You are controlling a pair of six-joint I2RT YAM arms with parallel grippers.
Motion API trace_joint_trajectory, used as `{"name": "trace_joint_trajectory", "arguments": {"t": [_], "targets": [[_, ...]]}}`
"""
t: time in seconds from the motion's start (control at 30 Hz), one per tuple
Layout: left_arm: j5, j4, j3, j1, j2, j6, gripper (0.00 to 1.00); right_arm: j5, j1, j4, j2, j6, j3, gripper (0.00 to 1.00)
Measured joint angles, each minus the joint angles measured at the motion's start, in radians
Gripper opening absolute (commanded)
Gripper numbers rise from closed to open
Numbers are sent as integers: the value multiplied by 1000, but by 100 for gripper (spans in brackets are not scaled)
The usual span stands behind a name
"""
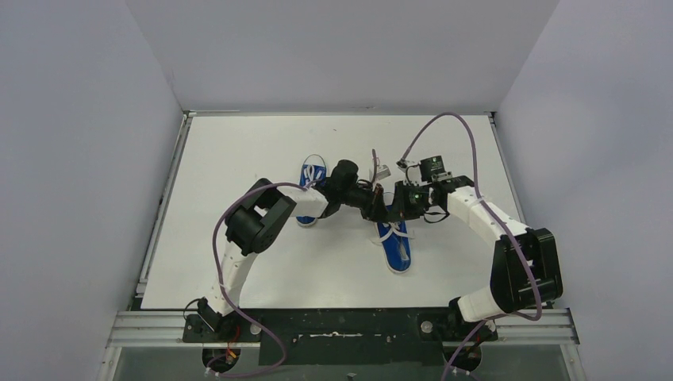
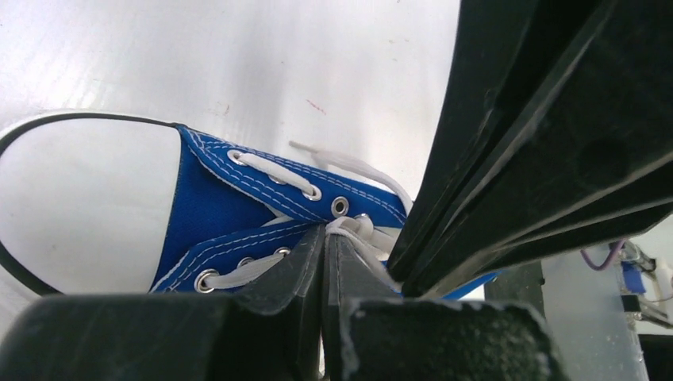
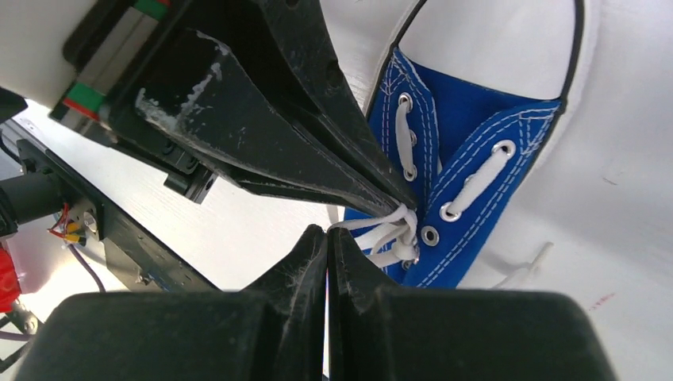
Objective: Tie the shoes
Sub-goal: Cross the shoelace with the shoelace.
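2 blue shoes on the table: near shoe at centre, far shoe apart to its left; left gripper and right gripper each clamped on the near shoe's white lace.

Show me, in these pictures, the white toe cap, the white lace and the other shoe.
white toe cap (image 2: 79,206): left wrist view, middle of the rubber front.
white lace (image 3: 401,228): right wrist view, the bunched part.
other shoe (image 1: 313,173): top view, its uncovered far part.
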Motion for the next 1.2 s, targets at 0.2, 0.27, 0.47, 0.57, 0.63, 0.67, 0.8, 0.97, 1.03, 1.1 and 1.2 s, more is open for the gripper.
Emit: {"name": "trace_joint_trajectory", "arguments": {"t": [0.2, 0.27, 0.47, 0.57, 0.63, 0.67, 0.8, 0.97, 1.03, 1.1, 1.2], "targets": [[-4, 171, -72, -2, 0, -141, 0, 5, 23, 54, 2, 89, -26, 25], [-11, 227, -92, -2, 0, -180, 0, 5, 23, 54, 2, 104, -26, 34], [-34, 331, -127, -5, 0, -240, 0, 15, -29, -29, -63, 106, -23, 48], [-39, 347, -136, -6, 0, -252, 0, 45, -103, -89, -129, 98, 0, 44], [-40, 357, -137, -5, 0, -256, 0, 66, -142, -103, -154, 84, 11, 38], [-40, 365, -137, -5, 0, -257, 0, 82, -165, -110, -159, 77, 18, 37], [-40, 375, -141, -5, 0, -258, 0, 113, -180, -112, -127, 51, 20, 27], [-40, 378, -141, -5, 0, -259, 0, 88, -181, -64, -39, 24, 7, 22], [-40, 378, -141, -5, 0, -262, 0, 65, -181, -47, 2, 10, 2, 20], [-40, 378, -141, -5, 0, -265, 0, 47, -181, -32, 24, -7, -10, 18], [-40, 378, -141, -5, 0, -270, 0, 11, -179, -24, 30, -29, -30, 15]]}}
